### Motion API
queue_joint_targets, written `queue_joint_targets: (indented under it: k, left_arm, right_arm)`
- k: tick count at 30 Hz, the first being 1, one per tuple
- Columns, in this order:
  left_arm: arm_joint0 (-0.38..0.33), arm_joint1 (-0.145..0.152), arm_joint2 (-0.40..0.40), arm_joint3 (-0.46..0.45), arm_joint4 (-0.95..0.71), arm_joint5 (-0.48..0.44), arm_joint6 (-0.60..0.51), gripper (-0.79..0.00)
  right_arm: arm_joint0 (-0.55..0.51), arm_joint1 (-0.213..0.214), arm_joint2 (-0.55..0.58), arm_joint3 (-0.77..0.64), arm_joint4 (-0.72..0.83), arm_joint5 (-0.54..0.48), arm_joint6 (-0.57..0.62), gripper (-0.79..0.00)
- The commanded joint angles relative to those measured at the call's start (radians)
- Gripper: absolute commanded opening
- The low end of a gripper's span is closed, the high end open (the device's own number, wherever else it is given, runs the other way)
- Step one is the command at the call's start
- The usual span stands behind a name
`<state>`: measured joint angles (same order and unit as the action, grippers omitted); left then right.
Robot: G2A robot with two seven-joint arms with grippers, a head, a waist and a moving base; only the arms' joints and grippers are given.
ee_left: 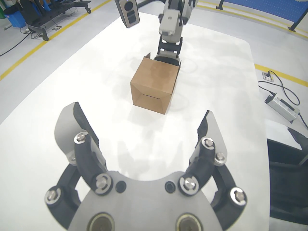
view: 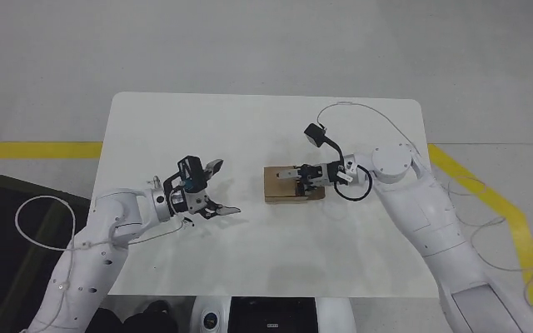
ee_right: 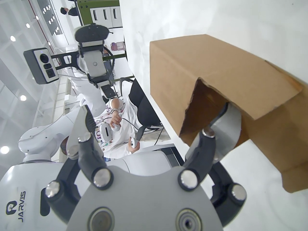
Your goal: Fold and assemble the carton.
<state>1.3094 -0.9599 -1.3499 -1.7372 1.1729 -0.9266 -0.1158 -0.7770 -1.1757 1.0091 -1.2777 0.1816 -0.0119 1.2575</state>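
Carton squared up, one end yet to close

Nearest us, our left gripper (ee_left: 142, 112) hangs spread wide and empty over the white table (view: 250, 125). Farther out, mid-table, the brown carton (ee_left: 154, 82) stands with its near end folded shut. At its far, open end, our right gripper (ee_right: 156, 112) is parted, one finger inside. We judge those flaps are what is left.

My right gripper (ee_right: 156, 108) is spread wide: one finger (ee_right: 226, 131) sits inside the open end of the brown carton (ee_right: 216, 73), the other hangs free beside it. The carton lies on the white table (ee_right: 192, 5).
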Motion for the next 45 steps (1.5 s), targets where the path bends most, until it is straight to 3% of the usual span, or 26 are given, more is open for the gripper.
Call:
queue_joint_targets:
  k: [1,7,12,25,33,45]
  left_arm:
    - [-0.011,-0.001,0.02,0.001,0.038,-0.009,0.007,0.0]
    - [-0.061,-0.009,0.096,0.012,0.146,-0.031,0.035,0.0]
    - [-0.132,-0.023,0.17,0.084,0.183,-0.032,0.056,0.0]
    - [-0.257,-0.071,0.328,0.213,0.206,0.092,0.139,0.0]
    - [-0.303,-0.088,0.373,0.281,0.22,0.111,0.161,0.0]
    - [-0.334,-0.103,0.401,0.319,0.211,0.109,0.163,0.0]
  right_arm:
    - [-0.019,0.009,0.025,-0.032,-0.004,0.004,-0.002,0.0]
    - [-0.075,0.033,0.089,-0.123,-0.018,0.012,-0.004,0.0]
    - [-0.126,0.052,0.15,-0.192,-0.03,0.003,-0.027,0.0]
    - [-0.299,0.087,0.261,-0.341,0.018,-0.046,-0.038,0.0]
    - [-0.354,0.09,0.266,-0.31,0.104,-0.159,-0.05,0.0]
    - [-0.338,0.085,0.204,-0.199,0.117,-0.191,-0.056,0.0]
